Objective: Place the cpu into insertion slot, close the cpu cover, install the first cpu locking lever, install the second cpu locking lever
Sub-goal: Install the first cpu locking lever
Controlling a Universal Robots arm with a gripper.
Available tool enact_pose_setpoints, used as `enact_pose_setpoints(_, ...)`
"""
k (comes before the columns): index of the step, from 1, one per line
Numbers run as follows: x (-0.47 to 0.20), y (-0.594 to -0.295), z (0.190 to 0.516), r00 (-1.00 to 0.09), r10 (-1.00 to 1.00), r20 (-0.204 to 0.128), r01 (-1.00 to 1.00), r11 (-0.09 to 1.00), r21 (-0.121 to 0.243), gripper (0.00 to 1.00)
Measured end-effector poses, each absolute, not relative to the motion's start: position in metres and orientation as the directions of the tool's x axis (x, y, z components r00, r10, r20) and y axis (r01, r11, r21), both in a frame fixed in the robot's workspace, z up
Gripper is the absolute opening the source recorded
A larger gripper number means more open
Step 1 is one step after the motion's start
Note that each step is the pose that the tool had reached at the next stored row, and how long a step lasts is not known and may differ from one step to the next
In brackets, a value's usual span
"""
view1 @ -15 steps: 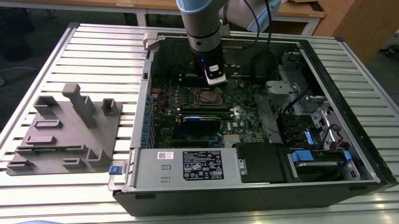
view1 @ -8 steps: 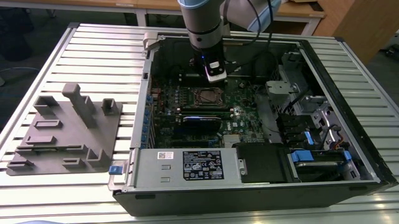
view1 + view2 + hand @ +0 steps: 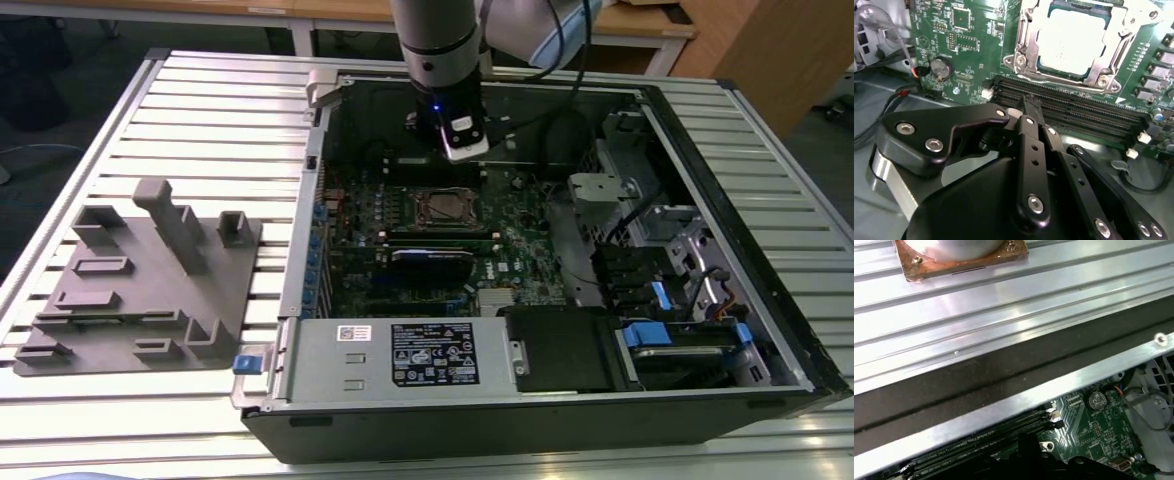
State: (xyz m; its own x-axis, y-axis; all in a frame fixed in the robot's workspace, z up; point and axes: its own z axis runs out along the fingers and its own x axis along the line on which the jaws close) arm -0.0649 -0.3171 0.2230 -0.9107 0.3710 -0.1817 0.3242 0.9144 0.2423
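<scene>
Ribbed aluminium table, open computer case; tool clenched, empty, above green board.

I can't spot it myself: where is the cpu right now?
The cpu sits in the insertion slot mid-motherboard in the exterior view, beside the long memory slots.

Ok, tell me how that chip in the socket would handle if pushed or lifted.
The chip looks flat, thin and stiff, so it probably would not bend. Its metal frame lies over the edges, so a sideways push likely would not shift it. The smooth metal top could be slippery for the tool.
</scene>
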Motion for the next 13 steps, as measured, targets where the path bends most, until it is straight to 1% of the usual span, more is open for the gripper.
enact_pose_setpoints(10,-0.0648,-0.3171,0.2235,-0.911,0.371,-0.179,0.325,0.914,0.242,0.11)
enact_pose_setpoints(13,-0.0649,-0.3172,0.2228,-0.917,0.371,-0.145,0.334,0.915,0.228,0.11)
